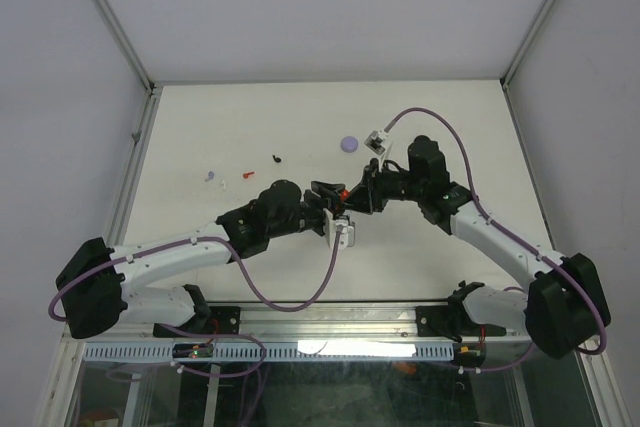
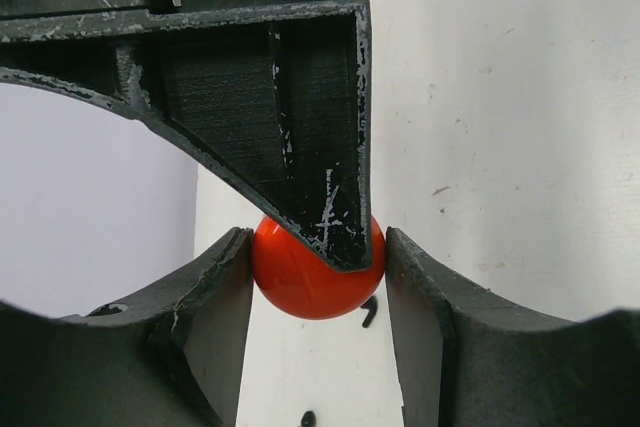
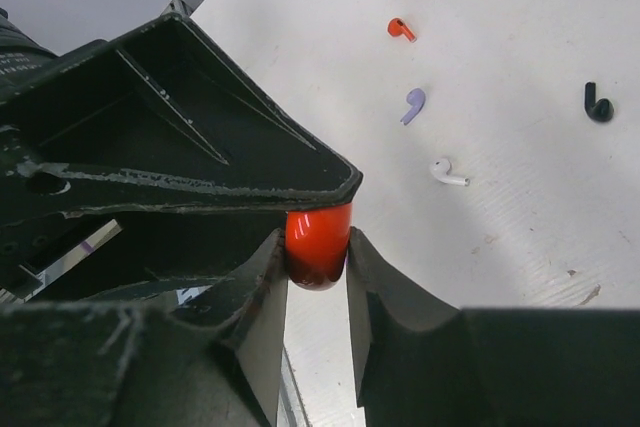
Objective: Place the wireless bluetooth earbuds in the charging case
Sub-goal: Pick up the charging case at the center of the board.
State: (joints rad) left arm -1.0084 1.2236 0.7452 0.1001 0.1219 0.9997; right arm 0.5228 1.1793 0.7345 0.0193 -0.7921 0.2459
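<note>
A glossy red round case point(image 1: 343, 191) is held above the table's middle between both grippers. My left gripper point(image 1: 333, 199) is shut on it; in the left wrist view the red case point(image 2: 300, 282) touches both fingers of that gripper point(image 2: 318, 252). My right gripper point(image 1: 353, 193) is shut on it too; the red case point(image 3: 318, 242) is pinched between that gripper's point(image 3: 316, 247) fingers. Loose earbuds lie on the table: red point(image 3: 400, 29), lilac point(image 3: 413, 105), white point(image 3: 447, 172), black point(image 3: 597, 104). In the top view they lie at the left: lilac point(image 1: 209, 176), white point(image 1: 224, 184), red point(image 1: 247, 175), black point(image 1: 276, 158).
A lilac round case point(image 1: 348, 143) lies behind the grippers. Two small black bits point(image 2: 370, 312) show on the table under the red case. A metal frame rail point(image 1: 135, 177) borders the table.
</note>
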